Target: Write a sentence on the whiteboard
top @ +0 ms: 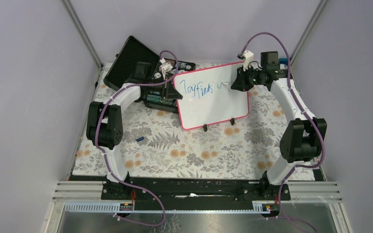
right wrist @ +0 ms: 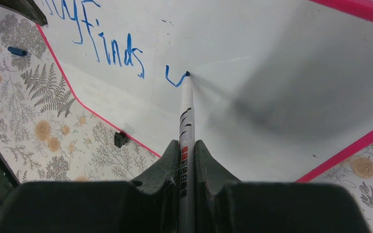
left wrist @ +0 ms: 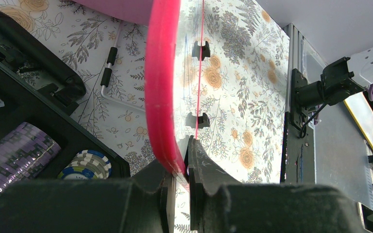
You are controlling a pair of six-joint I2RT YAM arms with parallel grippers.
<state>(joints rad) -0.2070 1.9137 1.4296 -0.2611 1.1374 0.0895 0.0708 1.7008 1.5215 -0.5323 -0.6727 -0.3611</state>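
Note:
The whiteboard [top: 213, 99] with its pink-red frame stands tilted on two black feet at the back middle of the table. Blue writing on it reads "Joy finds" and a fresh stroke [right wrist: 175, 80]. My left gripper [top: 176, 95] is shut on the board's left edge; the frame [left wrist: 161, 97] runs between its jaws. My right gripper [top: 238, 82] is shut on a white marker [right wrist: 186, 126] with dark print. The marker's blue tip [right wrist: 187, 74] touches the board at the end of the fresh stroke.
An open black poker-chip case [top: 141, 68] with chips [left wrist: 85, 164] lies behind the board's left edge, next to my left gripper. A small blue marker cap [top: 140, 140] lies on the floral cloth. A metal rail [top: 199, 189] runs along the near edge.

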